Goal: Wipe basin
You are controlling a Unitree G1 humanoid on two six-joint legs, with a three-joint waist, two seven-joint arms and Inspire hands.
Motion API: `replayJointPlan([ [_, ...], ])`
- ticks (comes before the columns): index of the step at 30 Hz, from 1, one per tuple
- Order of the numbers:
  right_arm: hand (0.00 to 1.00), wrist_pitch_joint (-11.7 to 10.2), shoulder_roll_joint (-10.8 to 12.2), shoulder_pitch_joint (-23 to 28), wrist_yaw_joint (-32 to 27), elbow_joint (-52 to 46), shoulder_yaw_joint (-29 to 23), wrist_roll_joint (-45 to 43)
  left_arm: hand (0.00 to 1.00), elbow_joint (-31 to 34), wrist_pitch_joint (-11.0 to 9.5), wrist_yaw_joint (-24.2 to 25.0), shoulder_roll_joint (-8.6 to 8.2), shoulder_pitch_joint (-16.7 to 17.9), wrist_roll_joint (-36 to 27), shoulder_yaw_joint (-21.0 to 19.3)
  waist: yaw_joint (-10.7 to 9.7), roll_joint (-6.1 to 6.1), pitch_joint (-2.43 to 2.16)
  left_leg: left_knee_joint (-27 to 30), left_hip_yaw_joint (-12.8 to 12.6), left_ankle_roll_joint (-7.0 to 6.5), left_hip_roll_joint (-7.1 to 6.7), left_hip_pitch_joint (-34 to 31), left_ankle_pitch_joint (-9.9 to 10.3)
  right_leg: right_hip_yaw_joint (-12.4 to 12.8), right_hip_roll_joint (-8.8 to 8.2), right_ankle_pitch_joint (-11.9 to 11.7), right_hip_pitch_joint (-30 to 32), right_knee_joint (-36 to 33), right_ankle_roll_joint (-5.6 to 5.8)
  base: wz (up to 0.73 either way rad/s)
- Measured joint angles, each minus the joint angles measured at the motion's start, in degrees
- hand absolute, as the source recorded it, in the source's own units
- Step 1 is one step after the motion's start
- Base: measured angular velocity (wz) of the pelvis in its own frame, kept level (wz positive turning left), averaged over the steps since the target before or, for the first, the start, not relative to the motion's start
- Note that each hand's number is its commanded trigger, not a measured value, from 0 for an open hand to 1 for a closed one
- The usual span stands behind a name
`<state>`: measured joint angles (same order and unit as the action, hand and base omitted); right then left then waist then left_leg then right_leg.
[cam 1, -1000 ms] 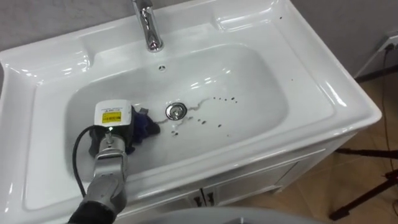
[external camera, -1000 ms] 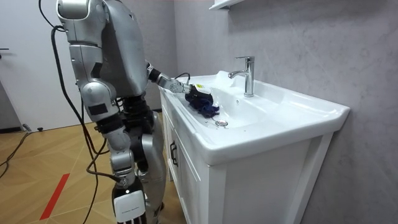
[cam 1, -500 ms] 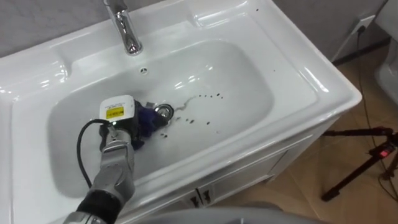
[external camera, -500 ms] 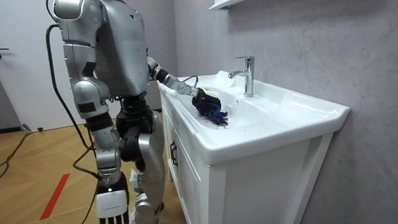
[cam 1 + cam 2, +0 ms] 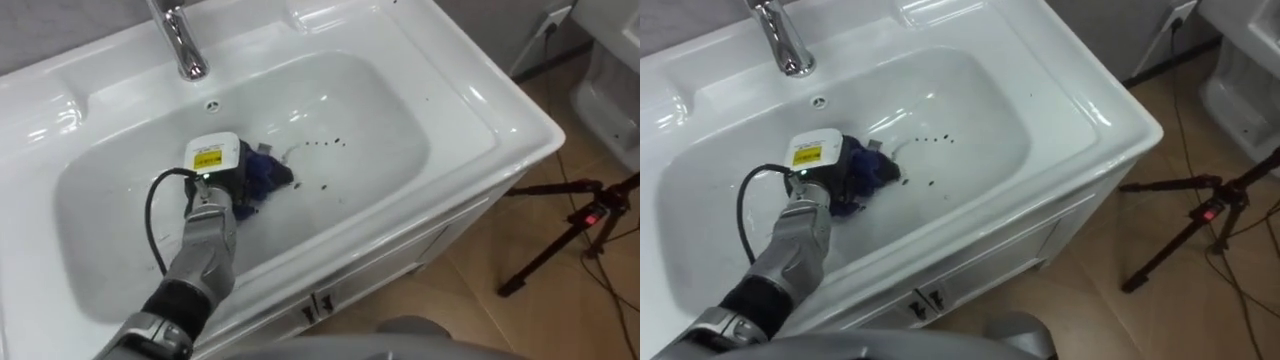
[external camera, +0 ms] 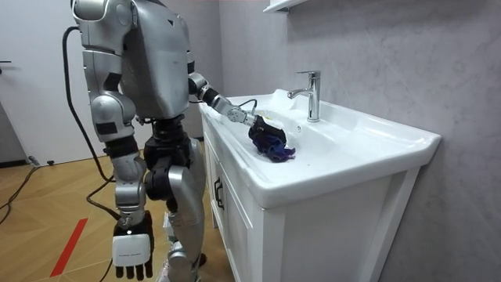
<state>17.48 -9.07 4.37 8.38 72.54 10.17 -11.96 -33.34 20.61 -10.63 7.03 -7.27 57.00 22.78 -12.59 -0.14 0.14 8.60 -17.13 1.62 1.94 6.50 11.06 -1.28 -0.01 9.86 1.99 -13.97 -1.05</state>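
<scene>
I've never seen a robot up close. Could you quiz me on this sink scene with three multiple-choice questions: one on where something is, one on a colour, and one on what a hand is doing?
1. Where is the cloth?
A) on the floor
B) on a chair
C) down in the basin

2. What colour is the cloth?
A) dark blue
B) white
C) red

3. What is the left hand doing?
A) hanging idle
B) gripping the cloth
C) resting flat on the rim

Answers:
1 C: the cloth sits at the basin's bottom, next to some dark specks.
2 A: it shows deep blue against the white basin.
3 B: the left hand clutches the bunched cloth down in the basin, while the right hand hangs open by the robot's side.
</scene>
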Motion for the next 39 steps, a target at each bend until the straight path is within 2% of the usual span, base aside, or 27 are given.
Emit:
replayJointPlan([
  [5, 0.0, -0.47, 0.18, -1.11, 0.5, 1.18, 0.52, 0.46, 1.0, 0.77, 0.03, 0.0, -0.04, -0.19, 0.01, 0.78, -1.43, 0.28, 0.18, -0.28, 0.02, 0.0, -0.28, -0.18, 0.0, 0.04, -0.26, -0.17, 0.06, 0.42, 0.35, 0.0],
  [7, 0.0, -0.47, 0.11, -1.21, 0.53, 1.25, 1.37, 1.23, 1.0, 0.86, 0.28, -0.01, -0.14, -1.24, -0.02, 3.17, -2.08, 0.45, 0.28, -0.46, 0.01, -0.03, -0.44, -0.39, -0.01, -0.34, -0.74, -0.27, 0.09, 0.65, 0.57, 0.11],
  [8, 0.0, -0.46, 0.01, -1.39, 0.59, 1.25, 2.04, 1.73, 1.0, 0.96, 0.31, -0.01, -0.37, -1.98, 0.01, 5.11, -2.74, 0.48, 0.3, -0.82, 0.01, -0.55, -0.53, -0.49, -0.33, -0.55, -0.76, -0.34, 0.08, 0.83, 0.75, 0.1],
  [12, 0.0, -0.6, -0.06, -2.38, 1.15, 1.28, 2.2, 1.55, 1.0, 2.04, 0.33, -0.01, -2.73, -4.48, -0.02, 11.09, -4.93, 0.66, 0.4, -1.18, -0.25, -0.99, -0.85, -1.02, -0.33, -0.28, -1.1, -0.7, 0.59, 1.32, 1.35, -0.01],
  [17, 0.0, -0.64, -0.16, -3.0, 1.73, 1.32, 4.01, 1.67, 1.0, 2.61, 1.22, 0.01, -3.35, -7.21, -1.33, 15.67, -6.38, 1.41, 0.38, -1.18, -0.98, -1.67, -0.9, -1.51, 0.08, 0.03, -1.16, -0.93, 0.91, 1.93, 1.78, -0.02],
  [21, 0.0, -1.46, -0.16, -3.16, 2.39, 2.13, 4.95, 1.67, 1.0, 2.72, 1.22, 0.01, -4.01, -7.29, -2.93, 15.75, -6.57, 2.1, 0.43, -1.13, -1.38, -1.67, -1.03, -1.3, 0.08, -0.09, -1.41, -1.07, 0.18, 2.19, 1.96, 0.04],
  [30, 0.0, -1.85, -0.29, -4.36, 3.43, 3.61, 5.49, 2.48, 1.0, 3.12, 1.22, 0.1, -4.3, -7.87, -5.73, 15.87, -7.67, 2.08, 0.46, -1.15, -1.52, -1.77, -1.47, -1.32, 0.14, -0.39, -1.99, -0.6, 0.09, 2.34, 2.43, 0.04],
  [39, 0.0, -1.94, -0.27, -4.38, 3.59, 4.29, 7.15, 3.05, 1.0, 7.33, 1.22, 2.97, -4.34, -8.2, -6.32, 17.53, -7.91, 2.01, 0.5, -1.0, -1.52, -1.92, -1.47, -1.69, 0.23, -0.45, -2.01, -0.63, 0.06, 2.35, 2.47, 0.0],
])
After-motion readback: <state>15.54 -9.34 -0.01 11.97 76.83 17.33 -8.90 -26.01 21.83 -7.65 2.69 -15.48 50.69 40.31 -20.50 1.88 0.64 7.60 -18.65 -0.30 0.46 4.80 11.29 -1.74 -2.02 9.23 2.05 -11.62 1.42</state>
